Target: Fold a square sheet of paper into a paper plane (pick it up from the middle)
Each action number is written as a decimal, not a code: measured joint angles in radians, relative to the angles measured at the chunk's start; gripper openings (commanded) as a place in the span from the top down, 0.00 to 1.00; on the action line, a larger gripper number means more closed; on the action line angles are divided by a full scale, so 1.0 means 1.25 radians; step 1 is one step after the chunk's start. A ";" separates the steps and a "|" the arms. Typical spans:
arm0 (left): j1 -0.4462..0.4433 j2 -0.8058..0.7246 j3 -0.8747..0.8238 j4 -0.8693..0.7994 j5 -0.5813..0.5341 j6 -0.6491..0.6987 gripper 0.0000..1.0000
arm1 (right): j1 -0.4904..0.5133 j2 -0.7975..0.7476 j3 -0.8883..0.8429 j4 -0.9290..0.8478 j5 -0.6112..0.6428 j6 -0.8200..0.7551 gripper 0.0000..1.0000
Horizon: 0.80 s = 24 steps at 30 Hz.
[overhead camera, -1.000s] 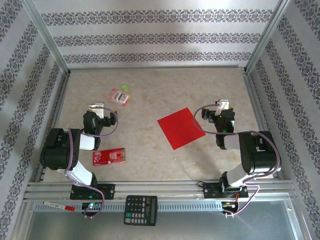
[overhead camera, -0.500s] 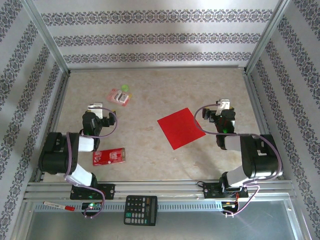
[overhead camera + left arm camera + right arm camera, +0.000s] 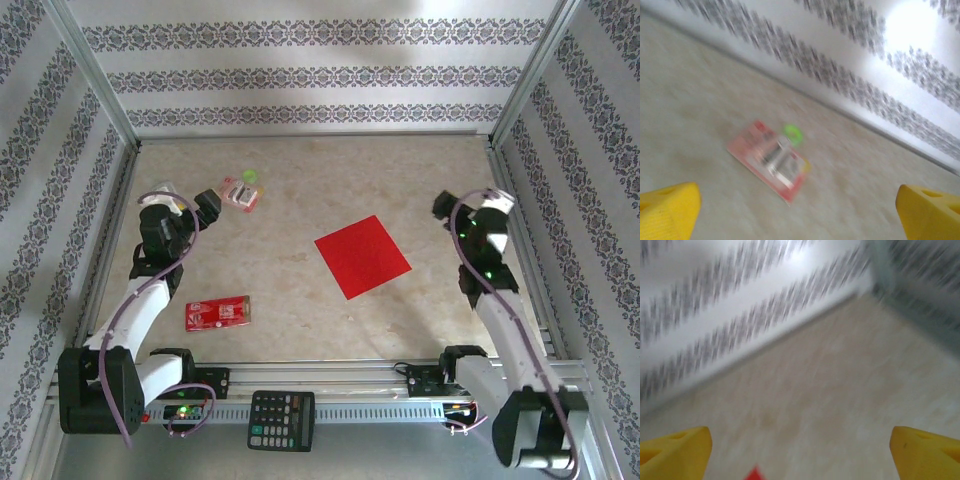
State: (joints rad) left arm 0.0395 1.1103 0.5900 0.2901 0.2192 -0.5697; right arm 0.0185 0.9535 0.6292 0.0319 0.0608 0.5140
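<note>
The square sheet of paper (image 3: 362,256) is plain bright red and lies flat, without a crease, right of the table's middle. One red corner of it (image 3: 755,474) pokes in at the bottom edge of the right wrist view. My left gripper (image 3: 183,203) is open at the far left, well away from the sheet. In its wrist view the left gripper (image 3: 799,215) holds nothing, its yellow fingertips (image 3: 667,210) wide apart. My right gripper (image 3: 469,204) is open to the right of the sheet and beyond it. The right gripper (image 3: 800,455) is empty over bare table.
A pink blister packet (image 3: 240,193) with a green ring (image 3: 250,177) lies just right of the left gripper; the packet (image 3: 769,160) is blurred ahead of it. A red printed packet (image 3: 217,312) lies near left. A calculator (image 3: 281,420) and a pen (image 3: 118,412) rest on the front rail.
Both arms have unfolded from a tucked pose and reached out. The left gripper moved left and farther back, the right gripper right and farther back. Both stayed open; the sheet has not moved.
</note>
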 measured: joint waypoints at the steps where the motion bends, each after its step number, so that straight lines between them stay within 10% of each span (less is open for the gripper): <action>1: -0.009 0.014 0.013 -0.027 0.030 -0.017 0.00 | 0.036 0.036 0.027 -0.049 -0.017 0.000 0.12; 9: -0.181 0.081 0.131 -0.267 0.089 -0.010 0.00 | 0.346 0.346 0.173 -0.310 -0.017 -0.054 0.21; 24: -0.219 0.113 0.160 -0.361 0.006 0.029 0.00 | 0.387 0.706 0.372 -0.353 -0.029 -0.142 0.32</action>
State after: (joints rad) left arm -0.2348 1.2514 0.7898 -0.1608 0.2272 -0.5339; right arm 0.5022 1.8362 1.0946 -0.4099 0.0242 0.3367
